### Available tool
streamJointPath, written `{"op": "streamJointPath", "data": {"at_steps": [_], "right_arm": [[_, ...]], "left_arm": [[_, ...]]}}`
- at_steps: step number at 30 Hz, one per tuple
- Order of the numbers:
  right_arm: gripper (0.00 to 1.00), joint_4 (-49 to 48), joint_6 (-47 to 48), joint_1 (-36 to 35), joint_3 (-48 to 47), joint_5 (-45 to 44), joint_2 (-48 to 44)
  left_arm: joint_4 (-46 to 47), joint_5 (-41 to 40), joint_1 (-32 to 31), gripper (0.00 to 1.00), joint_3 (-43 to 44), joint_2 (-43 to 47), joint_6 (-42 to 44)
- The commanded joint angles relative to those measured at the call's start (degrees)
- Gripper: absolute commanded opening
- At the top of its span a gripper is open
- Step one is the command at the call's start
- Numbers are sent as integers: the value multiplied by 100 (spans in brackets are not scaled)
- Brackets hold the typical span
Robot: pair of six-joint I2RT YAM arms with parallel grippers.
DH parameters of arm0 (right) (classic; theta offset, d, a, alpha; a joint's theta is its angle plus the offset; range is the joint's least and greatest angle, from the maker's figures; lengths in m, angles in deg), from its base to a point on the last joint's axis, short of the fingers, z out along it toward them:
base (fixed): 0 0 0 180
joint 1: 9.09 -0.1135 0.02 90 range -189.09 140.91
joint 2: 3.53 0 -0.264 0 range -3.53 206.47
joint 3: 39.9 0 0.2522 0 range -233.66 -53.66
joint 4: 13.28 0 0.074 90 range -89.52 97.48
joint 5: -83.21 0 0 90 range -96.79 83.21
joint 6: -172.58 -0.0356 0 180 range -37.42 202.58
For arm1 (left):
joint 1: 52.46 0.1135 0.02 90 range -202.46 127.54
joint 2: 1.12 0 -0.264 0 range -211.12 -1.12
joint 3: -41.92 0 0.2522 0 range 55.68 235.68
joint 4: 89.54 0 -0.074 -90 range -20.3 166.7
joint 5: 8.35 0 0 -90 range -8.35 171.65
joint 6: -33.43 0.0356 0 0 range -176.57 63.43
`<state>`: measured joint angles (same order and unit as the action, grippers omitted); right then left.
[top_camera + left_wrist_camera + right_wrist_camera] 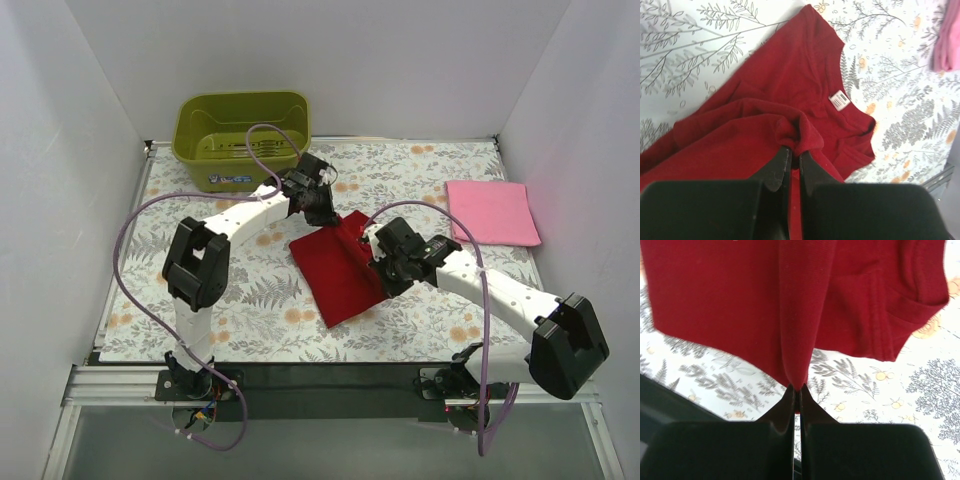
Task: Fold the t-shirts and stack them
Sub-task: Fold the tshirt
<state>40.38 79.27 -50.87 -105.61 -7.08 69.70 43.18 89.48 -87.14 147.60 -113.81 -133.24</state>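
Observation:
The deep red t-shirt [338, 270] lies partly folded in the middle of the table. My left gripper [320, 212] is shut on a bunched fold of it near the collar; the left wrist view shows the red cloth [765, 90], its white neck label and the pinch between my fingers [794, 157]. My right gripper [382, 262] is shut on the shirt's right edge and lifts a ridge of red cloth [740, 295] off the table, pinched at the tips [798, 389]. The light pink t-shirt [491, 211] lies folded flat at the far right.
An olive-green plastic tub [243, 137] stands at the back left. The table has a floral cloth [240, 290]. White walls close in left, back and right. A dark rail runs along the near edge [330, 375].

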Motion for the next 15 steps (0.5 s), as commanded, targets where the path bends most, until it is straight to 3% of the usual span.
{"op": "streamJointPath", "data": {"at_steps": [1, 15], "right_arm": [[1, -122, -240, 82, 105, -523, 138], [5, -544, -969, 170, 474, -1419, 411]], "left_arm": [[398, -19, 22, 0, 282, -174, 266], [1505, 17, -57, 4, -51, -545, 521]]}}
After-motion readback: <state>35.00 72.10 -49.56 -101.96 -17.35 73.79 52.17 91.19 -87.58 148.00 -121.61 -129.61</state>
